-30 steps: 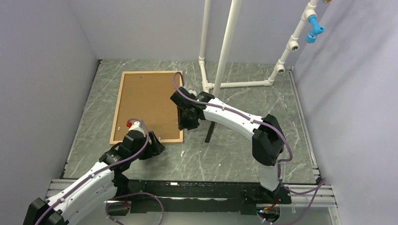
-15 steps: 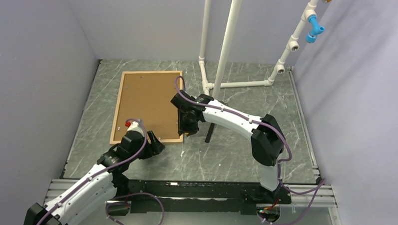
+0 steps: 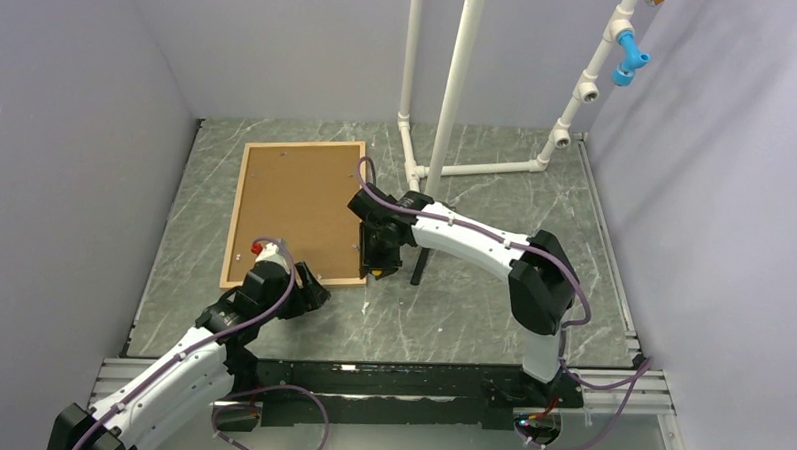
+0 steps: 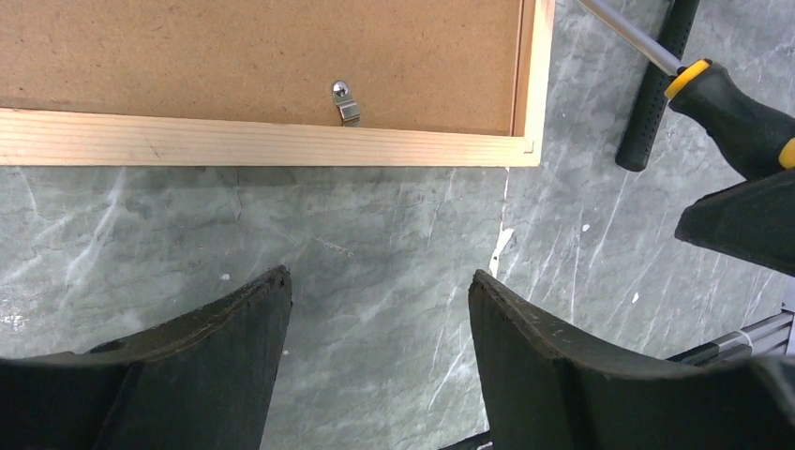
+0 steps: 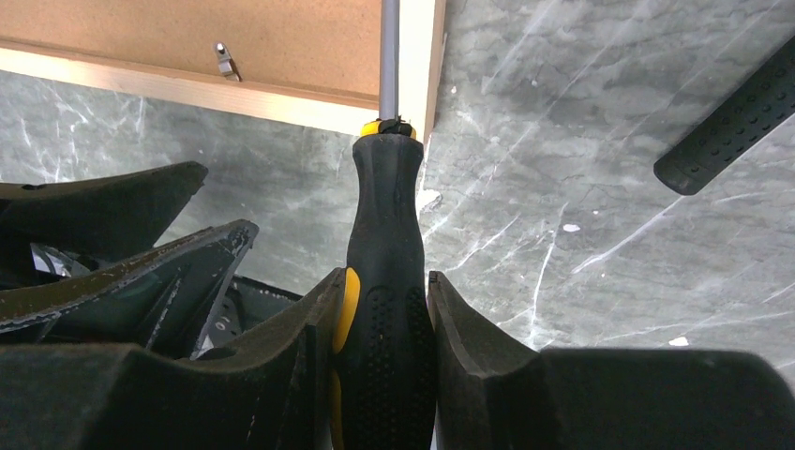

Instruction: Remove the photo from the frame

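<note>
Our right gripper (image 5: 382, 300), clamped on the screwdriver (image 5: 380, 206) handle, has slid nearer along the frame's (image 4: 234, 150) right rail, and the shaft now crosses the near right corner. Our left gripper (image 4: 380, 281) hangs with fingers apart over the table (image 4: 375, 225), just near of the frame. The backing board (image 3: 295, 206) sits in place, so the photo is likely hidden beneath it. The clip (image 4: 345, 103) probably needs unscrewing first.

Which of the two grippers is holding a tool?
The right gripper, clamped on the black-and-yellow screwdriver; the left gripper is open and empty.
</note>
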`<state>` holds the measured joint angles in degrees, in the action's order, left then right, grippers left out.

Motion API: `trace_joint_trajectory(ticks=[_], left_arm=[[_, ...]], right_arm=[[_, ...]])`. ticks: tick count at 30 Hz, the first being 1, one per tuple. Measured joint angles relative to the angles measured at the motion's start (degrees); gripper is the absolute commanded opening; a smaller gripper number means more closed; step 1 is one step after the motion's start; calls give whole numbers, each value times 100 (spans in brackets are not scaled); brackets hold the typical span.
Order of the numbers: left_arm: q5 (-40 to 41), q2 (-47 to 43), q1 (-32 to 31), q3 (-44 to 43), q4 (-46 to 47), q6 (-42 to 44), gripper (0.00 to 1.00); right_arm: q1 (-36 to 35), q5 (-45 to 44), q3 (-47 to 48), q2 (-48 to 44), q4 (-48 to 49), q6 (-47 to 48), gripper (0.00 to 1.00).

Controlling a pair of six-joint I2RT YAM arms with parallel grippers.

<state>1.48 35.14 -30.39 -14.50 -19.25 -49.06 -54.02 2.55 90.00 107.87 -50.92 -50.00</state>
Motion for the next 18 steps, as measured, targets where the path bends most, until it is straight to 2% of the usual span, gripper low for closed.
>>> trace_joint_trajectory(ticks=[18], left_arm=[[0,-7,0,0,-2,0,73]], right_arm=[[450,1416,-927,-308,872,-409,0]])
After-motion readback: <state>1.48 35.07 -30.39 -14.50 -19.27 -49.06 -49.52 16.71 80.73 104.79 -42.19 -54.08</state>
